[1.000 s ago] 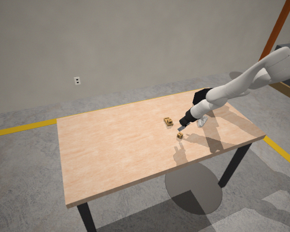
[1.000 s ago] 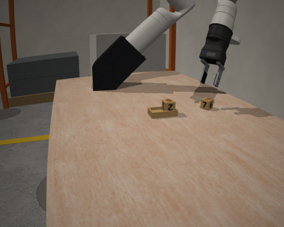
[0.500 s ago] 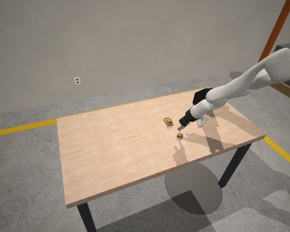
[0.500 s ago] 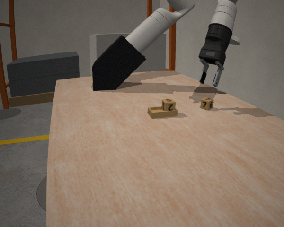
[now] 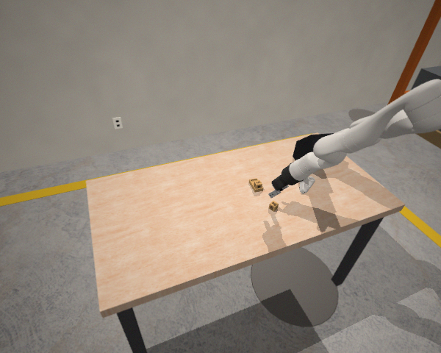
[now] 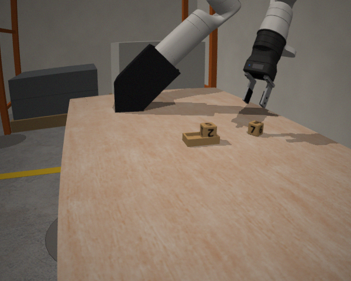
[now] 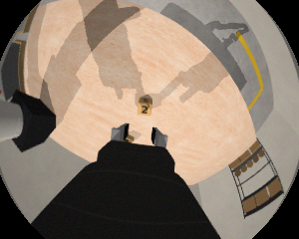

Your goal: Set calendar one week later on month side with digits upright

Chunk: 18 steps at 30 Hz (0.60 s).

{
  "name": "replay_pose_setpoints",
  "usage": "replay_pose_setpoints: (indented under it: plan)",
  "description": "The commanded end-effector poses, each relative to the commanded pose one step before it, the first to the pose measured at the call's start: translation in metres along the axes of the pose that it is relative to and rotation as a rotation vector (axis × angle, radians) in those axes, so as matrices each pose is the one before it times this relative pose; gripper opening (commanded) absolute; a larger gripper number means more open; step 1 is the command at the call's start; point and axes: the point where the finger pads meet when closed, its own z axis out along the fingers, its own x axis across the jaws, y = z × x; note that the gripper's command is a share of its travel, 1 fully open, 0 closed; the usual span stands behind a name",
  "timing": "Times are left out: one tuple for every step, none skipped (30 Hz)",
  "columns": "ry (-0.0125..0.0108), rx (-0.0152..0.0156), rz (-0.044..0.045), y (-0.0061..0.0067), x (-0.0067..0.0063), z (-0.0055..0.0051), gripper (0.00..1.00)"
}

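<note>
A light wooden table (image 5: 167, 235) fills most of the top view, standing on dark legs over a grey floor with a yellow line (image 5: 34, 194) running behind it. The white arm (image 5: 369, 132) reaches in from the right, its black base (image 6: 142, 81) planted near the table's far edge in the exterior view. At its end the gripper (image 6: 257, 96) hangs above the table, fingers pointing down and spread wide with nothing between them.

Near the middle of the table sits the small wooden tray (image 6: 193, 139), flat on the surface. One cube (image 6: 208, 129) stands in its right-hand end, showing a 2 that looks upside down from the exterior view — the left half of the tray holds nothing. The second cube (image 6: 255, 127) rests on the table itself, apart from the tray to its right and below the gripper; its near faces seem to read 7 and 6, though the print is small.
</note>
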Motion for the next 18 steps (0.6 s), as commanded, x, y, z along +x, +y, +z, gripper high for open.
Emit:
replay_pose_setpoints:
  plan:
    - [-0.01606,-0.01002,-0.02379,-0.00371,-0.00634,0.00149,0.87]
    - [-0.00191,-0.00393,0.00008,0.00021,-0.00048,0.00044,0.87]
    - [-0.00189,-0.00405,0.00007,0.0002,-0.00047,0.00043,0.87]
    - [0.0,0.0,0.0,0.0,0.0,0.0,0.87]
    - [0.0,0.0,0.0,0.0,0.0,0.0,0.87]
    - [0.00139,-0.00153,0.0,-0.00067,0.00079,0.00038,0.87]
    - [-0.00367,-0.00591,0.00005,0.00073,-0.00113,0.00046,0.87]
    - [-0.00374,-0.00605,0.00005,0.00074,-0.00118,0.00044,0.87]
    - [-0.00249,-0.00514,0.00002,0.0004,-0.00072,0.00041,0.87]
    - [-0.00101,-0.004,0.0,-0.00001,-0.00019,0.00037,0.87]
    - [-0.00096,-0.00412,-0.00001,-0.00001,-0.00018,0.00036,0.87]
    - [-0.00155,-0.00494,-0.00004,0.00023,-0.00035,0.00036,0.87]
    - [-0.00189,-0.00538,-0.00005,0.00034,-0.00048,0.00035,0.87]
    - [-0.00167,-0.00527,-0.00005,0.00027,-0.00044,0.00032,0.87]
    - [-0.00131,-0.00508,-0.00006,0.00018,-0.00034,0.00029,0.87]
    - [-0.00112,-0.00512,-0.00007,0.00017,-0.00027,0.00026,0.87]
    - [-0.00102,-0.00522,-0.00008,0.00018,-0.00024,0.00022,0.87]
    - [-0.00092,-0.0053,-0.00008,0.00019,-0.00022,0.00018,0.87]
